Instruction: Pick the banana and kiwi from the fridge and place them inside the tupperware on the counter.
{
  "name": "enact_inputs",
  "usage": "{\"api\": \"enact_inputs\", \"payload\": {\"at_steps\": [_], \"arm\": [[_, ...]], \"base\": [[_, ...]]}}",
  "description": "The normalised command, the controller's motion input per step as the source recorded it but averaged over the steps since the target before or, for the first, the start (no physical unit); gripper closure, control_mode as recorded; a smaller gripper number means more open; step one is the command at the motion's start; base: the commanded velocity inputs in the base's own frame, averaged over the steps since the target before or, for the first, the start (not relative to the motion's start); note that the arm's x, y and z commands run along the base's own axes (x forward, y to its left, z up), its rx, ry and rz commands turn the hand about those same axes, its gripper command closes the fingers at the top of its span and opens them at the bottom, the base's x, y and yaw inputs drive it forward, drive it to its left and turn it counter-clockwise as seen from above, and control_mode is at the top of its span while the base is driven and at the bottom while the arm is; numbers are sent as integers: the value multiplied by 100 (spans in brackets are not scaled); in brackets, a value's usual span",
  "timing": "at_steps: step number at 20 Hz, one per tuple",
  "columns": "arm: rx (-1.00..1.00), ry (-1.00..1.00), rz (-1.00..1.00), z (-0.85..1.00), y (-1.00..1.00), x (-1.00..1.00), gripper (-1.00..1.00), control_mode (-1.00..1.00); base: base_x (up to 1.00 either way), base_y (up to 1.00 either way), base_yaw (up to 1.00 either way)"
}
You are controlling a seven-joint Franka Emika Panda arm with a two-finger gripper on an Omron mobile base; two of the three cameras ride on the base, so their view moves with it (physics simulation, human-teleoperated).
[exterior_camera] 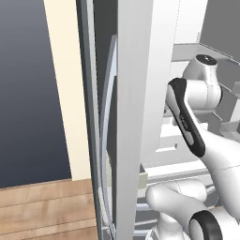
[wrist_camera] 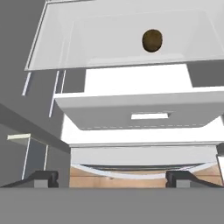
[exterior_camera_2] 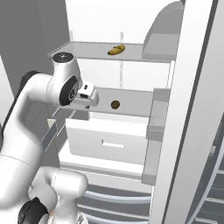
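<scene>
I'm at the open fridge (exterior_camera_2: pixel 131 26), my claw (wrist_camera: pixel 111 177) spread wide and empty, fingertips (wrist_camera: pixel 41 178) far apart. The kiwi (wrist_camera: pixel 152 40) sits on the middle shelf (exterior_camera_2: pixel 131 107), ahead of and above my claw, well apart from it. The banana (exterior_camera_2: pixel 116 50) lies one shelf higher.

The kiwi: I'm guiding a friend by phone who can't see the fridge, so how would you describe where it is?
Start at the open fridge with its white interior. Skip the top shelf, where the yellow banana lies, and drop to the shelf below, just above the white drawer. The kiwi is the small round brown ball sitting alone there, unlike the long curved banana above.
</scene>
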Motion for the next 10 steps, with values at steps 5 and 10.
{"api": "enact_inputs", "payload": {"at_steps": [5,10], "arm": [[0,-15,-3,8,-26,-1,-100,-100],[0,-6,-1,15,-32,0,-100,-100]], "base": [[0,0,0],[0,0,0]]}}
